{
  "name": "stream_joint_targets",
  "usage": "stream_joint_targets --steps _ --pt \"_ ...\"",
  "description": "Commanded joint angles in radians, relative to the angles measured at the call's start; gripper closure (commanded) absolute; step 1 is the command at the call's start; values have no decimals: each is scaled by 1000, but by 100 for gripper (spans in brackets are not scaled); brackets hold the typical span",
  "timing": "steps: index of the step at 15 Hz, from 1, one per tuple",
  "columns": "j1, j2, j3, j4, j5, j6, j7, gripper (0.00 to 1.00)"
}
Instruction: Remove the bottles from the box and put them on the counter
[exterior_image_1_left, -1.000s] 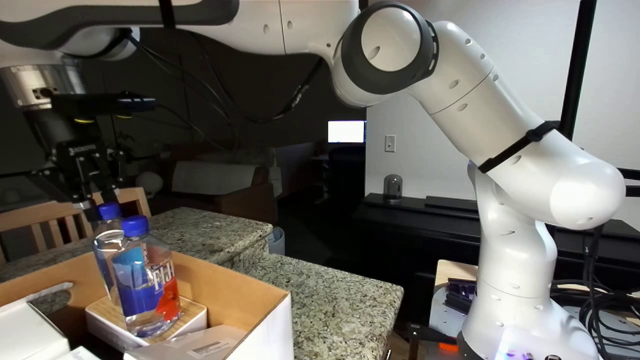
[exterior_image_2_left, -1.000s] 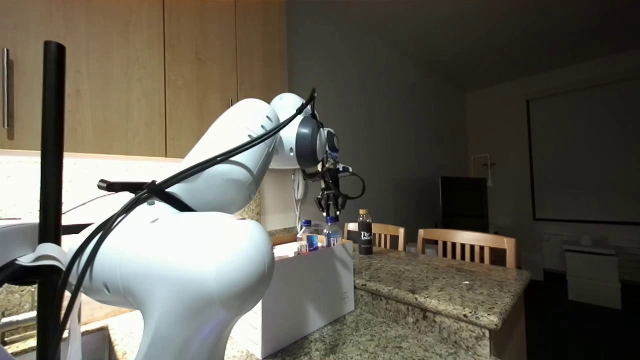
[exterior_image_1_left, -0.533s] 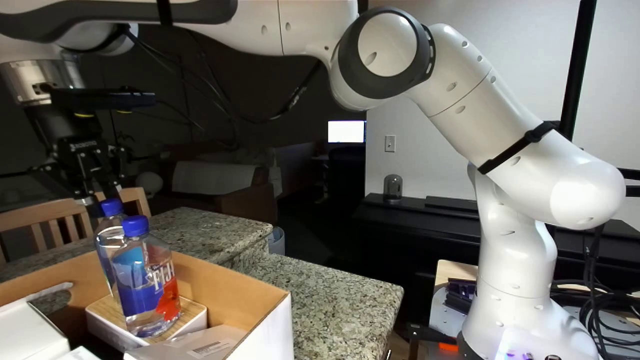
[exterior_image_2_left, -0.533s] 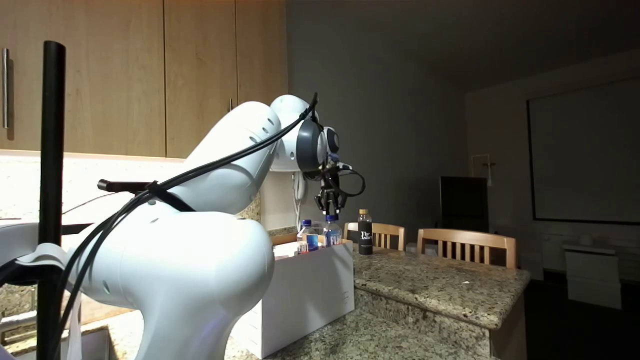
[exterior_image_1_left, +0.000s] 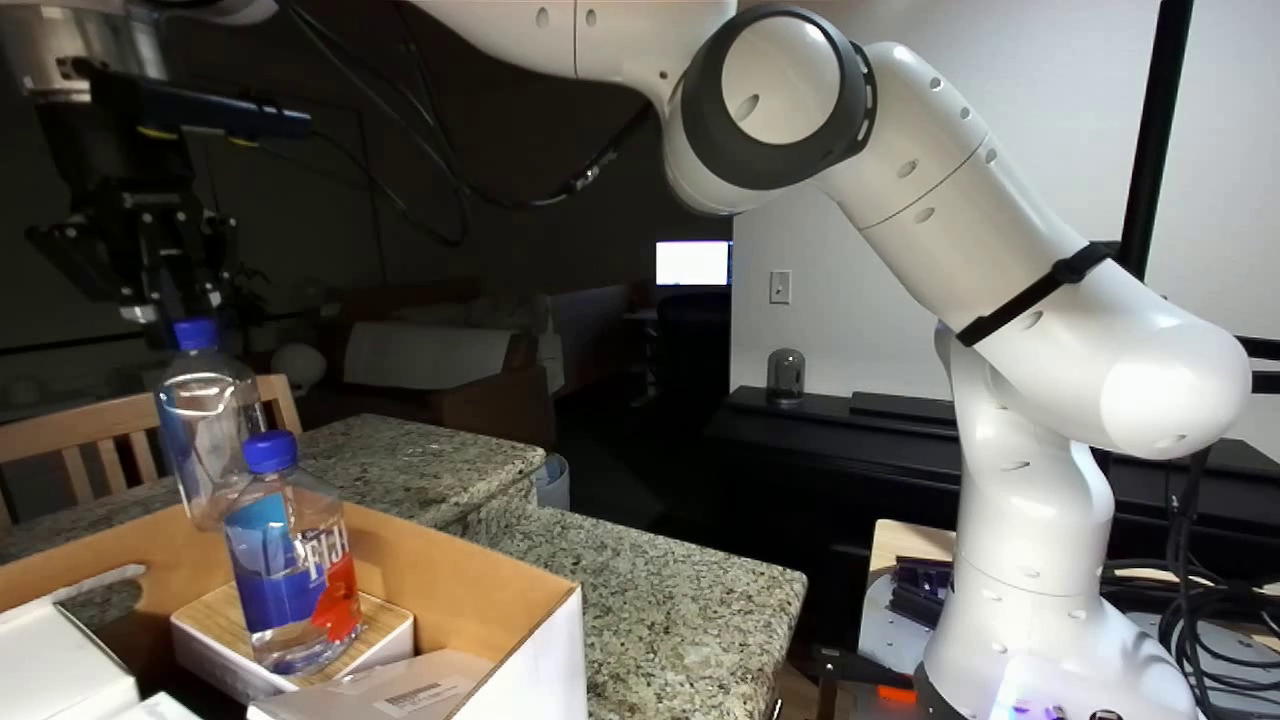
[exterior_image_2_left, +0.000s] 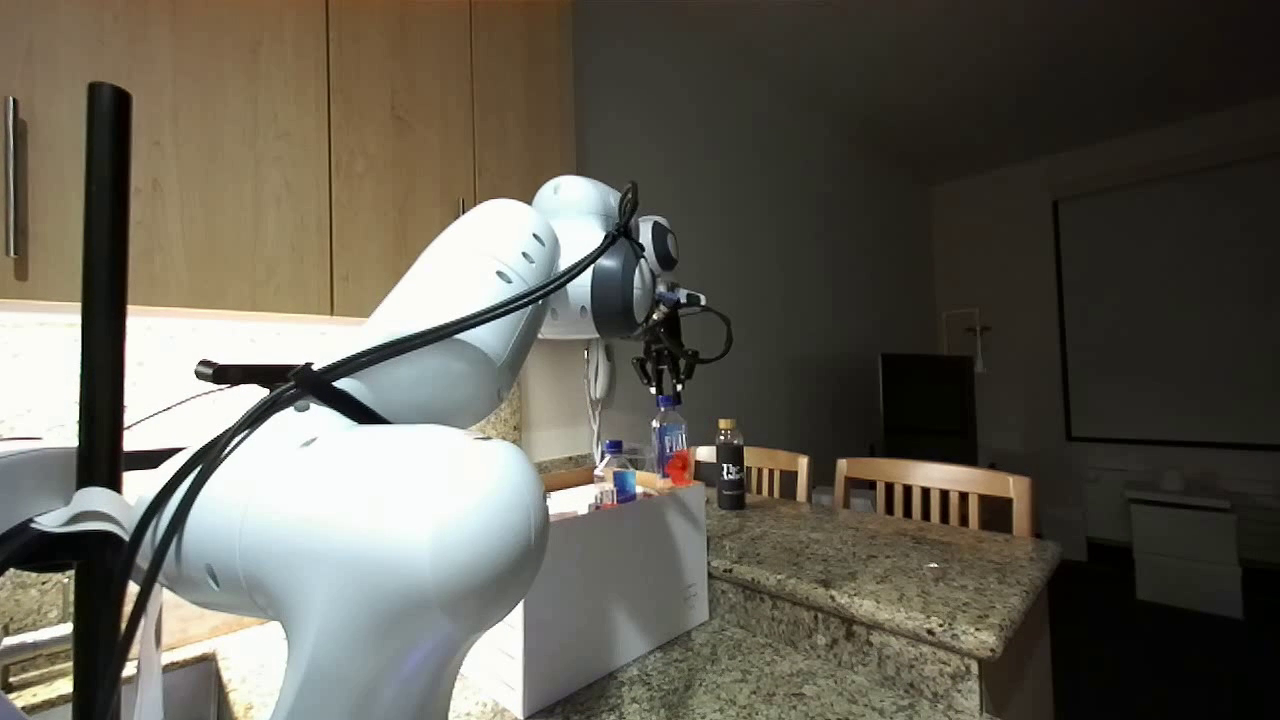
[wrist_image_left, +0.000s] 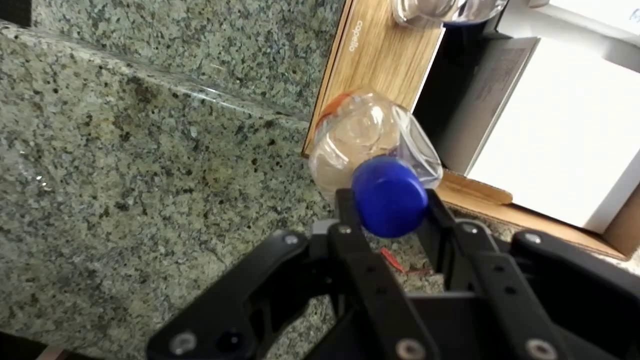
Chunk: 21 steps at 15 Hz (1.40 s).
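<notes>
1. Blue cap (wrist_image_left: 390, 200) of the held bottle (wrist_image_left: 362, 130) is clamped between the fingers (wrist_image_left: 347, 212); likely the slimmest grip, leaving the base free for the desk (exterior_image_1_left: 690, 630) beside the box (exterior_image_1_left: 480, 590).
2. That bottle hangs at the box's top; can't tell if its base clears.
3. Other bottle (exterior_image_1_left: 295, 575) stands inside the box; wall (exterior_image_2_left: 615, 600) hides its base in an exterior view.

The box (exterior_image_1_left: 470, 590) is tan inside, white outside. Inside the box, one bottle (exterior_image_1_left: 297, 575) is clear, blue-capped, patterned in blue, red and white. Near a corner of the box, the hand (wrist_image_left: 389, 200) is black; the second bottle (exterior_image_2_left: 670, 445) shares those colours. Under the box, the surface (exterior_image_1_left: 690, 625) is speckled grey-green.
</notes>
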Motion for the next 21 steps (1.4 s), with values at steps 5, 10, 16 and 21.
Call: stream_joint_targets --steps 5,10,16,21 --pt "-19 -98 -72 82 -36 -42 38 85" --pt "-83 -127 -105 43 -2 -84 39 85" --pt "-155 -181 -98 -112 33 -12 57 85" --pt "-164 -261 -113 -321 11 145 116 85"
